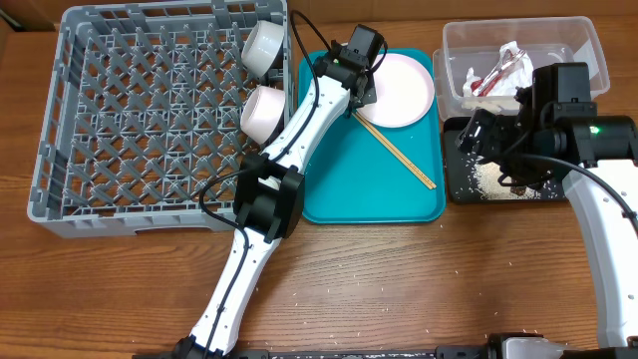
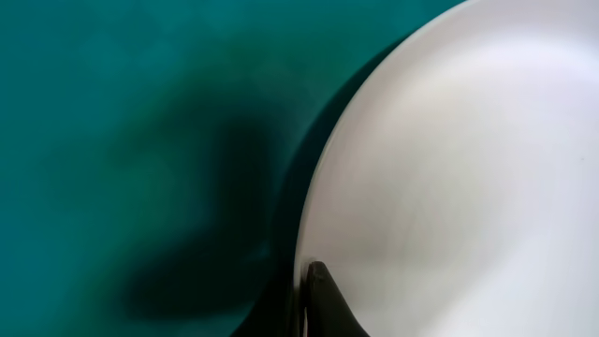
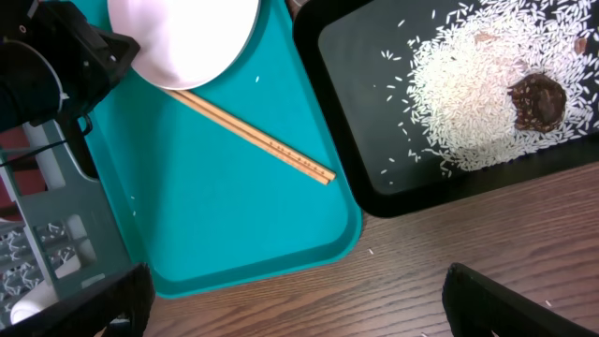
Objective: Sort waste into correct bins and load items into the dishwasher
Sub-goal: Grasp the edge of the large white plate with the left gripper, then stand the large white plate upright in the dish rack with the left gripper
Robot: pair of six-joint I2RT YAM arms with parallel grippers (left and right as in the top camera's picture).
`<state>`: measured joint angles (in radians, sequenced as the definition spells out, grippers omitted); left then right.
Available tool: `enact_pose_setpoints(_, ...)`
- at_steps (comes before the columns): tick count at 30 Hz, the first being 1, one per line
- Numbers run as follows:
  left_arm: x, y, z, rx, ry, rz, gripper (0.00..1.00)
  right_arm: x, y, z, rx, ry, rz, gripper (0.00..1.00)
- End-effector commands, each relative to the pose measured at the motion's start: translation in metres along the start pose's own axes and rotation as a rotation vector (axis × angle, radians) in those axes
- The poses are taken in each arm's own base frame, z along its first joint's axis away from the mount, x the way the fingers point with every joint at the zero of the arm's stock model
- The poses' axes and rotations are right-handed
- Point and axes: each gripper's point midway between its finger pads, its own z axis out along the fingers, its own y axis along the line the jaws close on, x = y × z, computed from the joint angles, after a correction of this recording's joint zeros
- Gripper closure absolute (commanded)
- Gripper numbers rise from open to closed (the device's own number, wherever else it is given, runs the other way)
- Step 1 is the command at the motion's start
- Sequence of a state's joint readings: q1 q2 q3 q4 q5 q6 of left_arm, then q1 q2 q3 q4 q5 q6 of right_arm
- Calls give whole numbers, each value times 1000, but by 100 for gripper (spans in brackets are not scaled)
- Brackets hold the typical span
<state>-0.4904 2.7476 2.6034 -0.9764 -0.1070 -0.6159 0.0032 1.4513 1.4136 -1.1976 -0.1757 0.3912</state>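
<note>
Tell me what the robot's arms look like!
Both arms are long white tubes with chunky black joints. Thin black cables loop beside the left arm. The right arm has a tiny green light. The left hand and right hand are black and boxy.

Overhead view: bright, even light from above. The wooden table (image 1: 419,289) and teal tray (image 1: 339,189) are well exposed, and focus is sharp throughout. Shadows are soft and faint. The white plate (image 1: 404,90) is close to blown out and shows little surface detail. Left wrist view: too close to focus. The plate rim is a smeared edge, and a broad, fuzzy dark shadow lies on the tray beside it. Right wrist view: sharp. The rice grains (image 3: 477,103) show singly on the black tray (image 3: 356,122), which has a faint grey sheen.
</note>
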Motion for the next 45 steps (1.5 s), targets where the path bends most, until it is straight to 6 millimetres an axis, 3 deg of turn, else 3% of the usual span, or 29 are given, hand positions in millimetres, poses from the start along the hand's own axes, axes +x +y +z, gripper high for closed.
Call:
enact_pose_setpoints(1, 10, 2, 10, -12, 26, 10, 96, -1, -1, 0, 7, -7, -7, 0)
enact_pose_setpoints(5, 1, -2, -3, 5, 5, 50, 96, -1, -1, 0, 7, -7, -7, 0)
enact_pose_setpoints(8, -20, -10, -33, 44, -46, 119, 96, -1, -1, 0, 7, -7, -7, 0)
enact_pose_setpoints(13, -63, -18, -112, 94, -181, 208, 96, -1, -1, 0, 7, -7, -7, 0)
enact_pose_setpoints(16, -84, -10, -167, 79, -265, 227, 96, -1, -1, 0, 7, -7, -7, 0)
enact_pose_setpoints(20, -102, 17, -240, -23, -369, 258, 96, -1, -1, 0, 7, -7, -7, 0)
enact_pose_setpoints(25, -102, 64, -300, -229, -424, 254, 96, -1, -1, 0, 7, -7, -7, 0)
enact_pose_setpoints(29, -94, 115, -345, -463, -440, 240, 96, -1, -1, 0, 7, -7, -7, 0)
enact_pose_setpoints(33, -85, 150, -365, -606, -407, 242, 96, -1, -1, 0, 7, -7, -7, 0)
enact_pose_setpoints(45, -72, 199, -368, -721, -289, 214, 96, -1, -1, 0, 7, -7, -7, 0)
